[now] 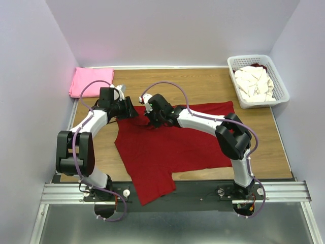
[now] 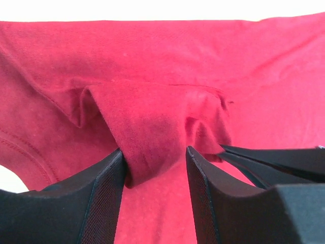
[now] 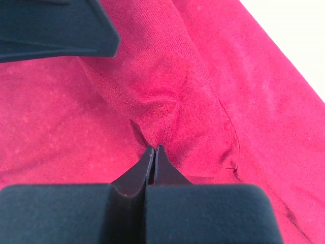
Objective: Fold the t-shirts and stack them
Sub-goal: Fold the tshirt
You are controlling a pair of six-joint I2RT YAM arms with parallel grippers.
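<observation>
A dark red t-shirt (image 1: 167,142) lies spread on the wooden table, its lower part hanging over the near edge. Both grippers are at its far left edge. My right gripper (image 1: 151,119) is shut on a pinched ridge of the red cloth (image 3: 162,109), its fingertips (image 3: 155,150) pressed together. My left gripper (image 1: 130,110) is open, with a raised fold of the same shirt (image 2: 152,127) standing between its fingers (image 2: 106,188). The right gripper's fingers show at the right of the left wrist view (image 2: 274,157). A bright pink t-shirt (image 1: 91,81) lies folded at the back left.
A white lattice basket (image 1: 254,60) at the back right holds crumpled cream-white shirts (image 1: 254,84). Pale walls close in the table on three sides. Bare wood (image 1: 193,86) shows behind the red shirt and to its right.
</observation>
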